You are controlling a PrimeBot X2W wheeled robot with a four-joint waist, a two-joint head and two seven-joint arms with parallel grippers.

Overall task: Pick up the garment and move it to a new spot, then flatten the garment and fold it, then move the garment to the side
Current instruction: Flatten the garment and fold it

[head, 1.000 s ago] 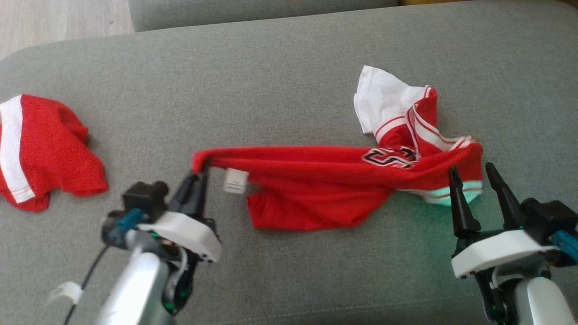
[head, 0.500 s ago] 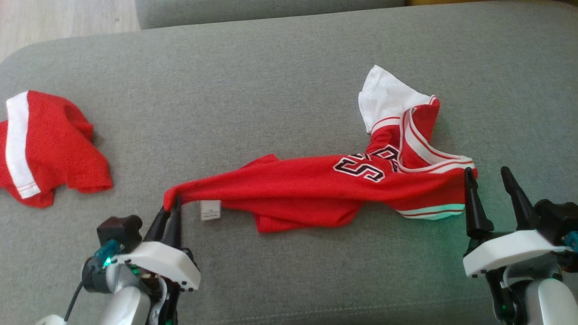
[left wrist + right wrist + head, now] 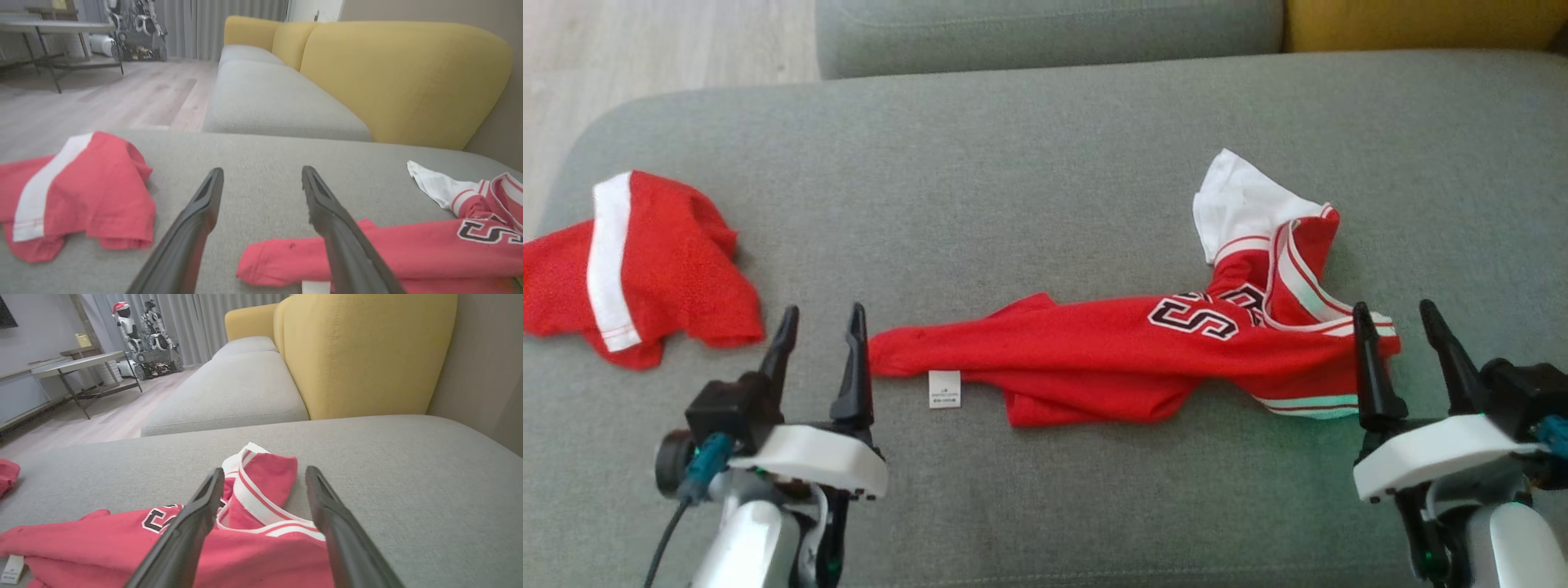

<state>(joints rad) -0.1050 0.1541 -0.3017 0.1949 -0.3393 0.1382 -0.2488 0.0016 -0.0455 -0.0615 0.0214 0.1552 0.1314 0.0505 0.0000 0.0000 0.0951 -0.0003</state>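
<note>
The garment [image 3: 1094,359] is a red jersey with white trim and black-and-white lettering, lying stretched out in a bunched strip across the grey cushion [image 3: 1029,188]; a white label [image 3: 944,389] hangs near its left end. My left gripper [image 3: 821,314] stands open just left of that end, holding nothing; in the left wrist view its right finger [image 3: 343,241] overlaps the garment's tip [image 3: 278,261]. My right gripper [image 3: 1394,310] is open at the garment's right end, over the striped edge [image 3: 265,539].
A second red garment with a white stripe [image 3: 637,261] lies crumpled at the cushion's left end. Behind are another grey seat [image 3: 1045,33], a yellow backrest [image 3: 400,77], wooden floor [image 3: 645,49] and a table [image 3: 69,367].
My left gripper has opened and let go of the garment's left end, which now lies flat on the cushion. The head camera has shifted a little. The right gripper stays open.
</note>
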